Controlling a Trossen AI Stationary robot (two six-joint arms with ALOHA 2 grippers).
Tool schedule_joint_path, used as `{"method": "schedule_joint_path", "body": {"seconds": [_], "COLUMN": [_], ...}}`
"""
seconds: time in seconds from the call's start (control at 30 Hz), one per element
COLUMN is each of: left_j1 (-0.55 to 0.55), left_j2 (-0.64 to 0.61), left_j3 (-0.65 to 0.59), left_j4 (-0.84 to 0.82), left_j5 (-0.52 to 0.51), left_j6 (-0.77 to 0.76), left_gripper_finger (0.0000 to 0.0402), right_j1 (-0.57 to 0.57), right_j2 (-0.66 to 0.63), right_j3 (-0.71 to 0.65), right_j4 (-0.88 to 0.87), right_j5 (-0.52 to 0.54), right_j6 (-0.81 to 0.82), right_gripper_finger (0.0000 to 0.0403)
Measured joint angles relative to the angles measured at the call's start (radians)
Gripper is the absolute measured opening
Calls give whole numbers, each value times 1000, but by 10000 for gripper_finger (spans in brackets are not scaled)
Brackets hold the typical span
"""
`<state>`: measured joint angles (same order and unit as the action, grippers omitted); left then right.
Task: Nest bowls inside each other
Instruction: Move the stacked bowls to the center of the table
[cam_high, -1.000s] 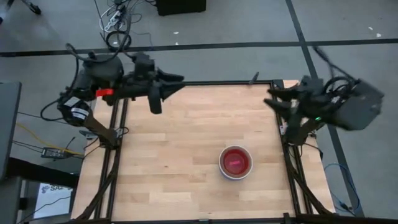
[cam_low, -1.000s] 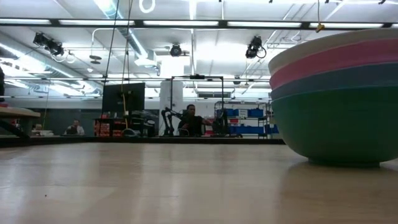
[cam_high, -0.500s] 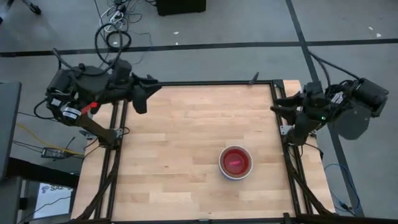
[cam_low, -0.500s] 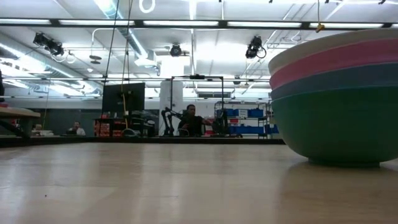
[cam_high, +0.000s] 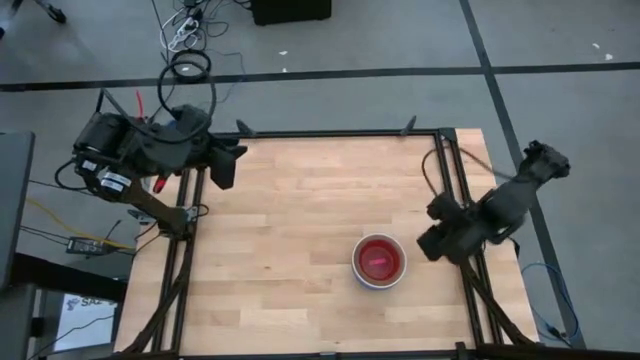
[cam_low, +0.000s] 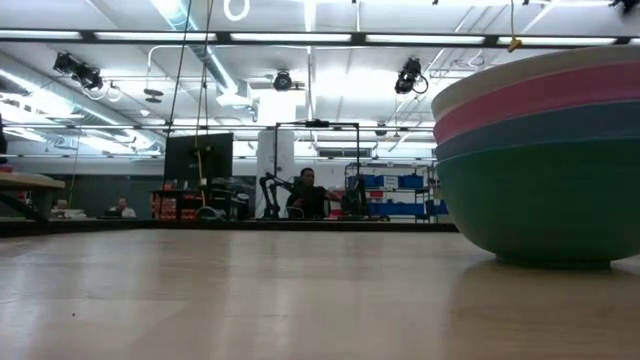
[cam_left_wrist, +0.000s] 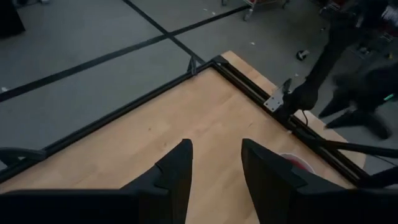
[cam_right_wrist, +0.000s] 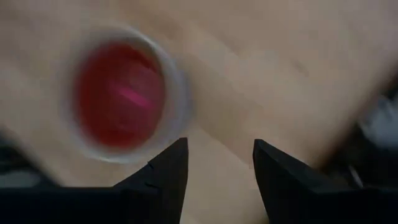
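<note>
Light wooden surface (cam_high: 300, 230) edged by a black metal frame (cam_high: 340, 133). Grey floor around it, crossed by black tape lines (cam_high: 400, 72). Coiled cables (cam_high: 185, 30) on the floor beyond the far edge. Low view: a seated person (cam_low: 306, 195) in the room behind, ceiling strip lights (cam_low: 300, 38), a dark monitor (cam_low: 198, 157).

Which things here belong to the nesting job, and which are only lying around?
Job:
- nested bowls, red innermost, white outermost from above
- right gripper, open, empty, beside them
- left gripper, open, empty, at table corner

Lying around:
- cables on floor
</note>
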<state>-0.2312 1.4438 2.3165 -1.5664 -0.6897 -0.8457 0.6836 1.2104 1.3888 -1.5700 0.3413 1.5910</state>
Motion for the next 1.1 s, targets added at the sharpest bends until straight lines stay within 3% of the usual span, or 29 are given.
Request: {"method": "schedule_joint_path", "body": {"seconds": [0.1,0.2,0.43,0.53,0.73,0.87,1.1], "left_j1": [0,1,1,1,1,1,1], "left_j2": [2,4,3,3,3,3,3], "left_j3": [0,0,0,0,0,0,0], "left_j4": [0,1,4,4,4,4,4], "left_j5": [-7,-9,-9,-9,-10,-10,-11], "left_j6": [-2,-4,-12,-23,-23,-23,-24], "left_gripper_finger": [147,147,147,147,147,147,147], "right_j1": [-6,-5,-30,-47,-141,-258,-475], "right_j2": [-3,-3,-2,-2,-1,-1,-1], "right_j3": [-161,-283,-505,-569,-612,-612,-590], "right_j4": [15,140,690,840,942,1039,1136], "right_j5": [-155,-237,-256,-218,-143,-107,-200], "right_j6": [89,96,48,57,34,-73,-302], "right_gripper_finger": [168,168,168,168,168,168,168]}}
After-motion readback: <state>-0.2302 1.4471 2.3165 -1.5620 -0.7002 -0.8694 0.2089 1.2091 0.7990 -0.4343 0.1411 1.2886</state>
